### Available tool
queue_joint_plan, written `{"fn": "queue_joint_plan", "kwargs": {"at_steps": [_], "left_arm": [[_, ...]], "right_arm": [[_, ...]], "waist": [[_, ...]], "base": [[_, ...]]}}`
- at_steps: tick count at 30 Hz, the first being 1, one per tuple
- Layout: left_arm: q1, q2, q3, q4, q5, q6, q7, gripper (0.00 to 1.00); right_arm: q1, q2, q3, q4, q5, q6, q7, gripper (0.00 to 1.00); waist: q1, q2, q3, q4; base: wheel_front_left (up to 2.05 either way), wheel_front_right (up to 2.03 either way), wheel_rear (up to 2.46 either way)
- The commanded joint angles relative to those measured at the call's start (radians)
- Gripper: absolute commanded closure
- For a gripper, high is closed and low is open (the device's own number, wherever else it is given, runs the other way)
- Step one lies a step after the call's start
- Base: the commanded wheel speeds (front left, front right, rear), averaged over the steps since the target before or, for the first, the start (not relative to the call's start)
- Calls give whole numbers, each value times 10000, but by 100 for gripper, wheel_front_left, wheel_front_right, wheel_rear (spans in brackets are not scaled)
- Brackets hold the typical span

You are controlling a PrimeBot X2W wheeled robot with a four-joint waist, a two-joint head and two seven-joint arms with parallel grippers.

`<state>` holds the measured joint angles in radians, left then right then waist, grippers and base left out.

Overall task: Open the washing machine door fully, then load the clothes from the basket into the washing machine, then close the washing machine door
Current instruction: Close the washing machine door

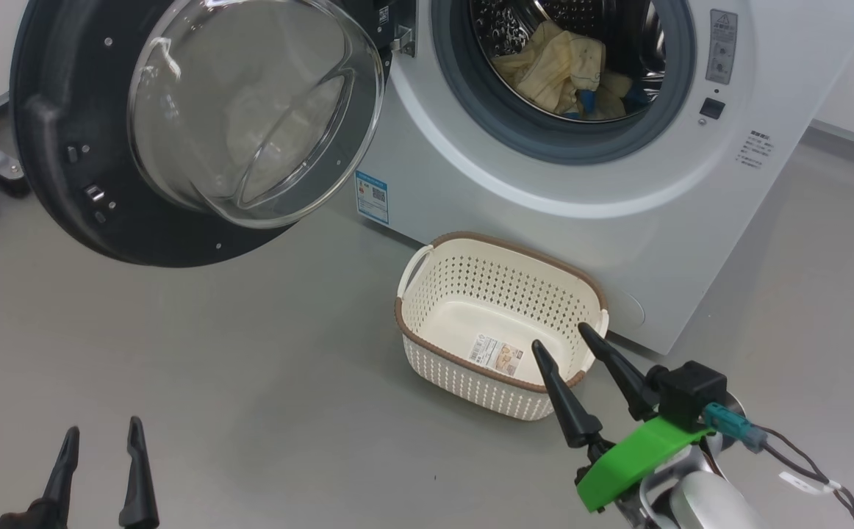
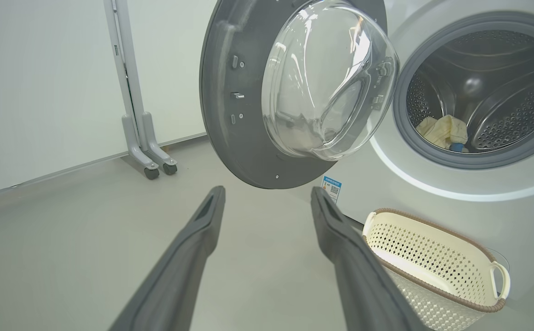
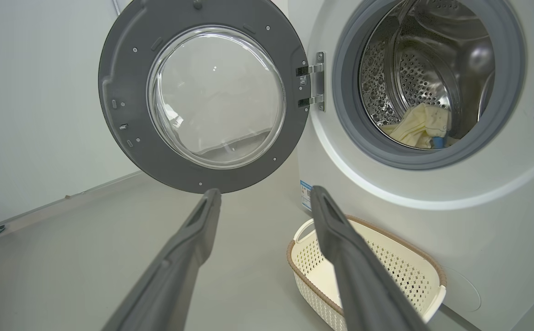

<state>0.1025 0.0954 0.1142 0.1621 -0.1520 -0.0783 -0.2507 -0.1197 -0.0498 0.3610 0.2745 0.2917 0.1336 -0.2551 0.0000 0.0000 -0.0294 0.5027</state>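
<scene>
Wide-open washing machine door
Glossy black rim, clear dome, left of the washing machine; yellow clothes in its drum; floor basket bare inside; left fingers and right fingers spread apart.

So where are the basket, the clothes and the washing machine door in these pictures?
the basket [image 1: 515, 283], head view, its perforated far wall.
the clothes [image 1: 552, 66], head view, middle of the yellow bundle.
the washing machine door [image 1: 52, 110], head view, its wide black rim.

Wide-open washing machine door, clothes inside the washing machine, basket below, spread-fingered right end effector
</scene>
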Motion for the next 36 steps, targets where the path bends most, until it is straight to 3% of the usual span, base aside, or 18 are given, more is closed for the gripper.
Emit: {"fn": "queue_joint_plan", "kwargs": {"at_steps": [1,20,22,23,30,36], "left_arm": [[-324,38,345,-296,54,49,-111,0],[-337,-24,399,-209,109,6,-111,0],[-365,-51,703,-165,-228,-19,-111,93],[-384,-15,746,-170,-261,-32,-111,100],[-627,221,1092,-697,-380,-95,-111,100],[-1115,748,2228,-1795,-865,-151,-111,100]], "right_arm": [[-413,-5,110,-274,4,-29,-67,0],[-315,-5,130,-273,-9,-29,-67,0],[-150,-5,45,-329,-106,-29,-67,0],[-131,-5,37,-336,-127,-29,-67,0],[6,-5,-222,-381,-428,-29,-67,0],[-299,-213,-175,-402,-953,-29,-67,0]], "waist": [[0,0,4,3],[0,0,-131,-107],[0,0,-139,-128],[0,0,-117,-130],[0,0,252,-186],[0,0,1418,-727]], "base": [[0,0,0],[0,0,0],[0,0,0],[0,0,0],[0,0,0],[0,0,0]]}}
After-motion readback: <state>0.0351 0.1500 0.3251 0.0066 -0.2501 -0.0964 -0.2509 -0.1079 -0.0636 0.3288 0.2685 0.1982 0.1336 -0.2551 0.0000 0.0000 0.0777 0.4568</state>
